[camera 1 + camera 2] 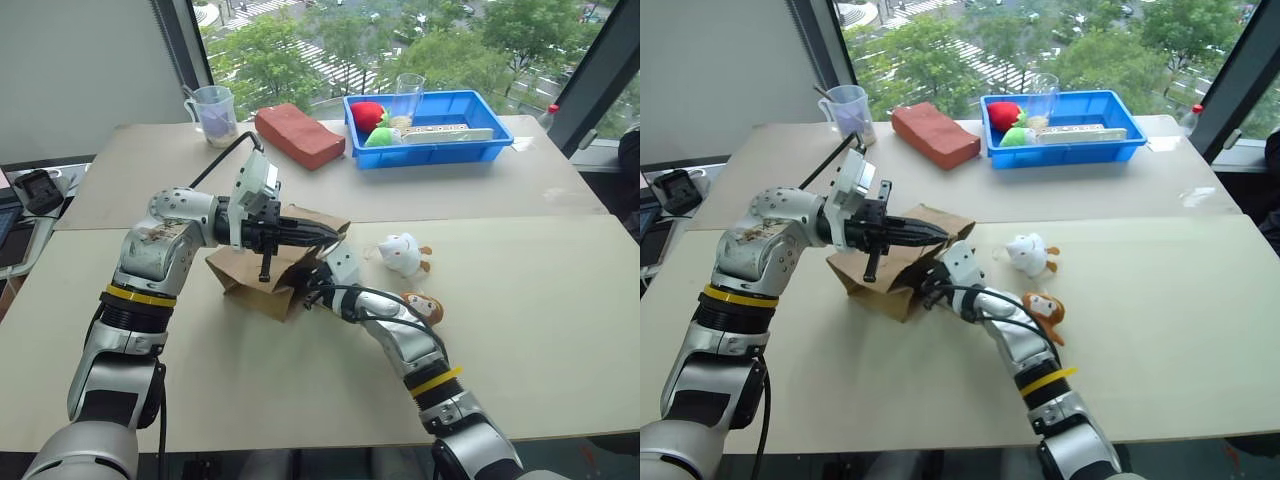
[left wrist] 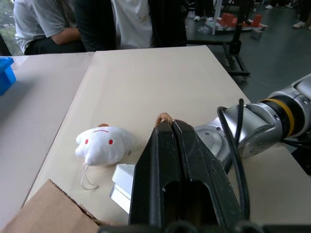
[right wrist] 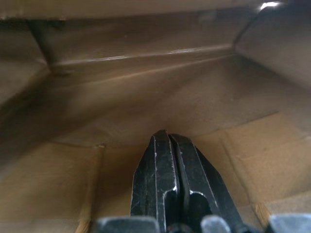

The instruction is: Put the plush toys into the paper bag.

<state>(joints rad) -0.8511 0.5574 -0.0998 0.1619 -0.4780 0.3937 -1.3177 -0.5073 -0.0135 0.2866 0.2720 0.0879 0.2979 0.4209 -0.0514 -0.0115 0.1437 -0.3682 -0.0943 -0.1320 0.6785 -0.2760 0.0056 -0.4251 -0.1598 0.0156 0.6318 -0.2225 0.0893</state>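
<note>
Two plush toys still out on table (image 1: 560,330), toward its right half: white plush toy (image 1: 400,253) just beside the paper bag (image 1: 262,270) mouth, orange-brown monkey plush toy (image 1: 424,306) nearer the front edge, lying against right forearm. Neither bagged yet.

Paper bag lying on its side mid-table, mouth facing right. Left gripper (image 1: 325,233) fingers pressed together, clear of bag's upper lip, no paper between them. Right gripper (image 3: 169,145) pushed inside bag, fingers closed on nothing, bare brown paper all round in wrist view.

Risks, as judgement:
- Right arm pulling out could drag bag toward front edge or collapse mouth, since bag is light and not held at lip.
- Forearm sweep could knock monkey off toward front edge; already touching it.
- Left pinch slipping = lip drops, mouth shuts, toys blocked.
- Lip tearing if left grips it and lifts too hard.
- White toy may get nudged away from mouth by wrist cable (image 1: 370,295).
</note>
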